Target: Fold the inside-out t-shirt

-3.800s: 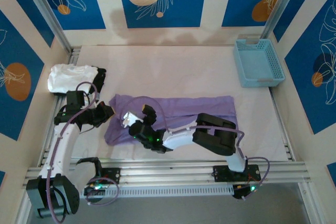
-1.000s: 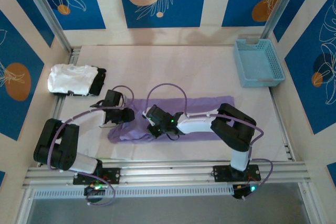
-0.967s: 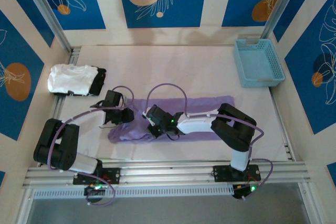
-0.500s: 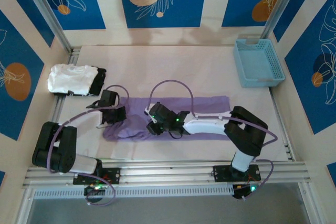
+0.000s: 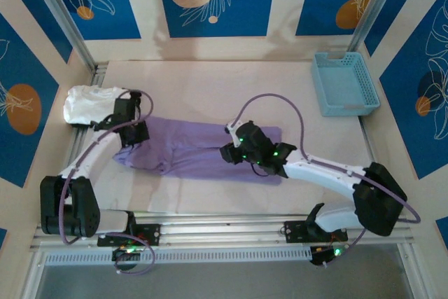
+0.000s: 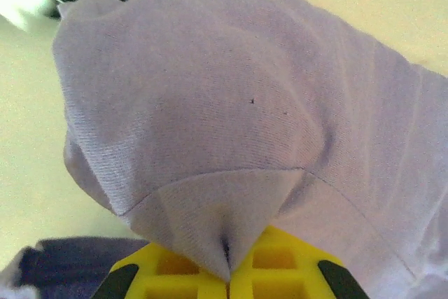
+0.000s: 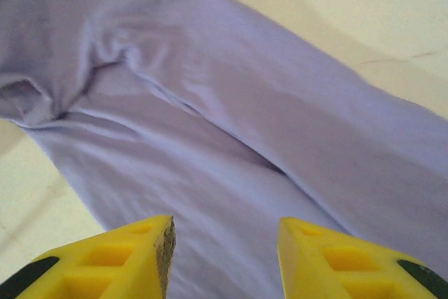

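Folding looks partway done: the lavender t-shirt (image 5: 189,153) lies as a long, rumpled band across the table (image 5: 231,89), with its long sides already folded in to the middle and the squaring-up left to do. Left gripper (image 6: 227,274) is clamped on its left-end fabric; right gripper (image 7: 224,243) hangs over the shirt with jaws apart, holding nothing.

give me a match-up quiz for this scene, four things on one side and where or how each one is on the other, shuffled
Things
1. left gripper
2. right gripper
3. blue basket
4. folded white garment

Place or state
a. far right corner of the table
b. open, over the middle of the t-shirt
c. far left edge of the table
d. shut on a pinch of t-shirt cloth

Pairs: 1-d, 2-b, 3-a, 4-c
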